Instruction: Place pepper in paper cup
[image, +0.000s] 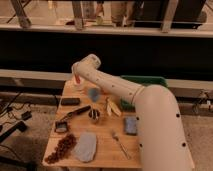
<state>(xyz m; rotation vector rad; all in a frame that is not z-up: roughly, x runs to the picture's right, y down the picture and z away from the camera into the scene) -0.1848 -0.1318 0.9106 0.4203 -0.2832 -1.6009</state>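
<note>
The arm (115, 87) seemingly hides the gripper (76, 82).

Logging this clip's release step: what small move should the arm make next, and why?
Probably lower a little, then release. The claw sits at the table's far left corner, the red pepper hanging at it just above the paper cup, so it seems lined up already.
</note>
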